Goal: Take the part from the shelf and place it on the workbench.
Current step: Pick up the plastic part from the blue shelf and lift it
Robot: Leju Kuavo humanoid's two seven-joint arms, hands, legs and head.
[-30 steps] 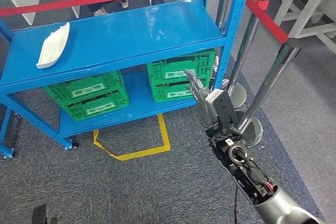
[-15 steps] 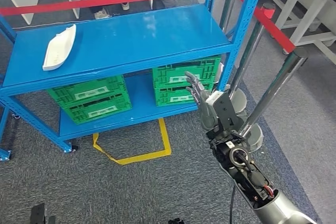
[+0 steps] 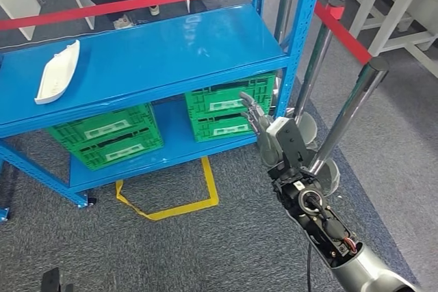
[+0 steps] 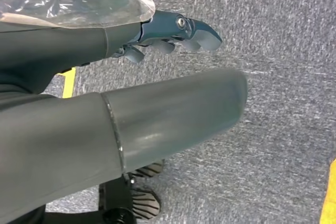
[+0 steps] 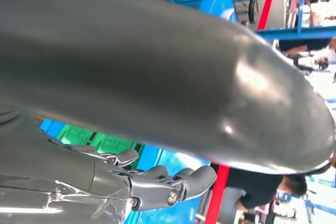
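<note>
Grey right hand [image 3: 264, 135] fingers [image 3: 250, 106] loosely apart — empty — near green crates [image 3: 227, 104]; left hand [image 4: 118, 114] likewise empty.

The blue shelf [image 3: 155, 49] top lies open across the upper frame; blue uprights [image 3: 302, 32] and steel stanchions [image 3: 346, 117] crowd the right side, green crates [image 3: 227, 107] below.

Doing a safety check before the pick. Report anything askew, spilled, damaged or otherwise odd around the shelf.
Nothing stands out. The white part lies intact on the blue shelf, near its left end. The green crates sit squarely on the lower level. The right hand is empty, in front of the shelf.
</note>
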